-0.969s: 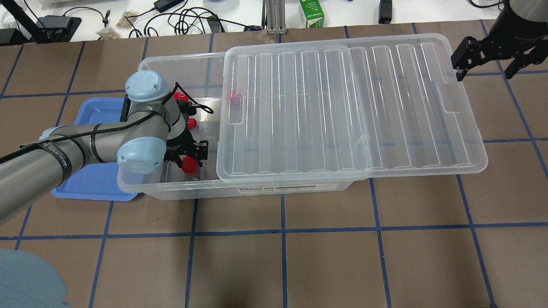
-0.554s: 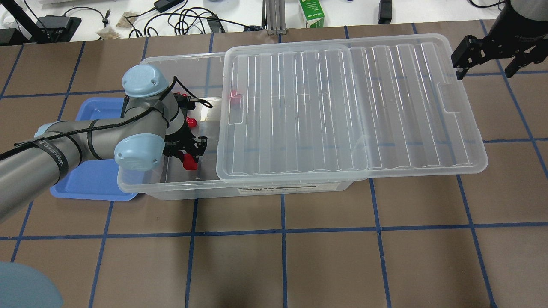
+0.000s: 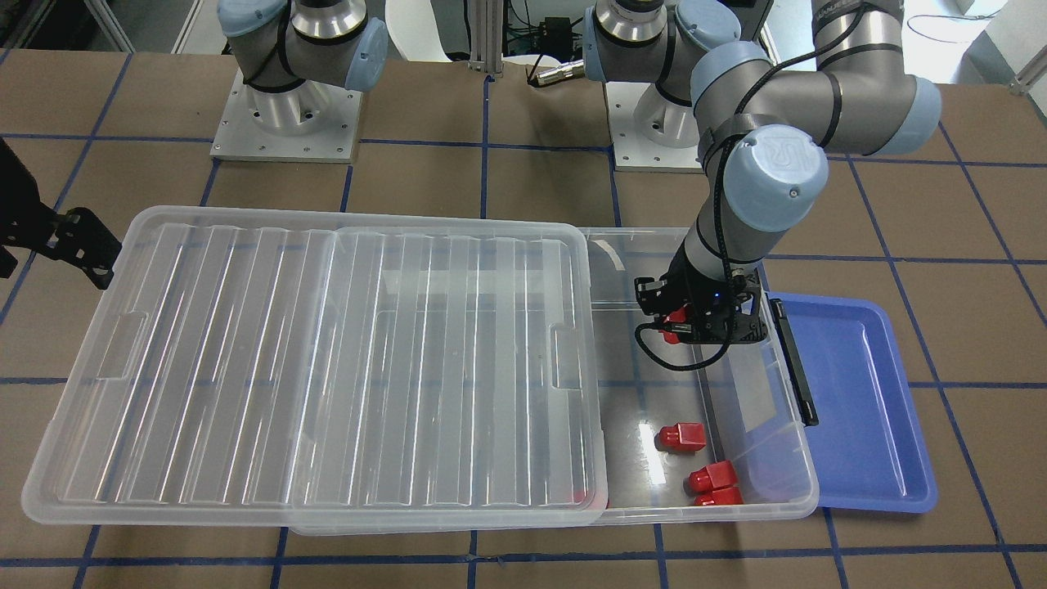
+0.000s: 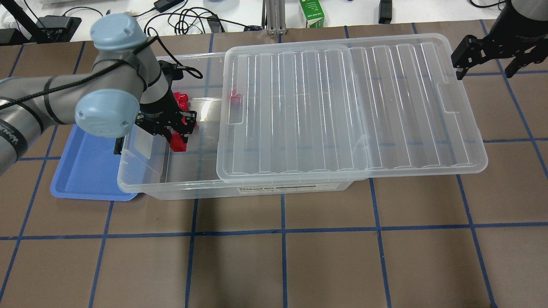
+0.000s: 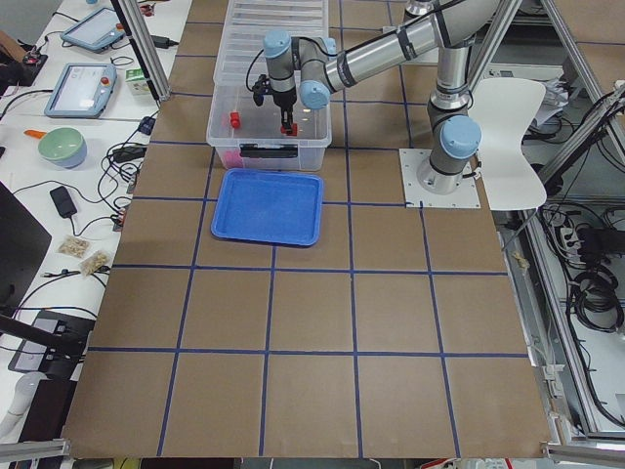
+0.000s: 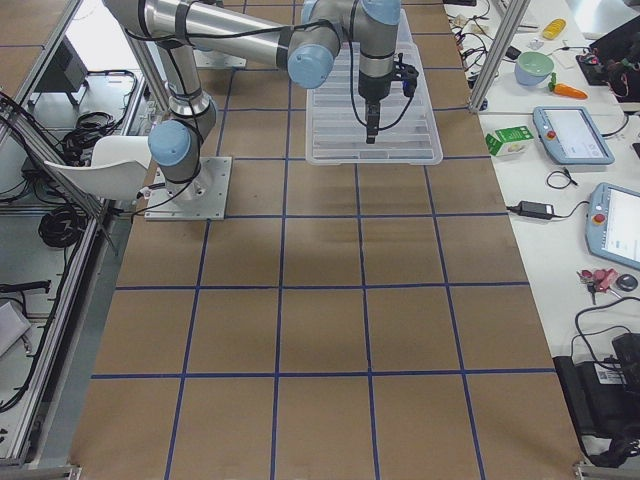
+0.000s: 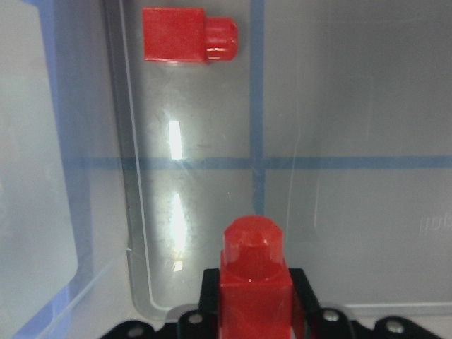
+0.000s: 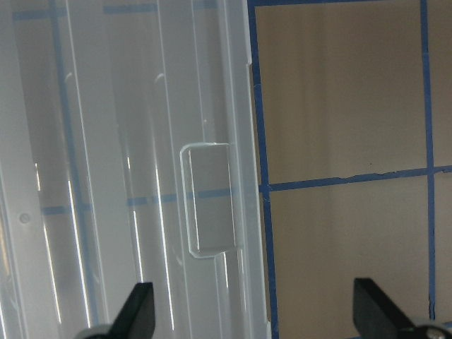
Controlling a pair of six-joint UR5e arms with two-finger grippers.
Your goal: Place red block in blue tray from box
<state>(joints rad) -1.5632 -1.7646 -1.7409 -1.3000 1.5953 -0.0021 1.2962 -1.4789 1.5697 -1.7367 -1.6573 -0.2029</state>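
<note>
My left gripper (image 4: pixel 177 137) is shut on a red block (image 4: pixel 178 144) and holds it above the open end of the clear box (image 4: pixel 171 186). The wrist view shows the block (image 7: pixel 254 282) pinched between the fingers, stub pointing away. Several other red blocks (image 3: pixel 683 436) lie on the box floor, and one (image 7: pixel 187 35) shows ahead in the wrist view. The blue tray (image 4: pixel 85 171) lies empty against the box's left end, beside the gripper (image 3: pixel 677 324). My right gripper (image 4: pixel 484 73) is open and empty over the right end of the lid (image 4: pixel 342 107).
The ribbed lid (image 3: pixel 311 360) is slid aside and covers most of the box. A black clip (image 3: pixel 793 360) sits on the box end wall between gripper and tray (image 3: pixel 859 393). A green carton (image 4: pixel 311 13) and cables lie beyond the far table edge.
My left gripper has risen with the red block, almost straight up. The right arm has not moved.
</note>
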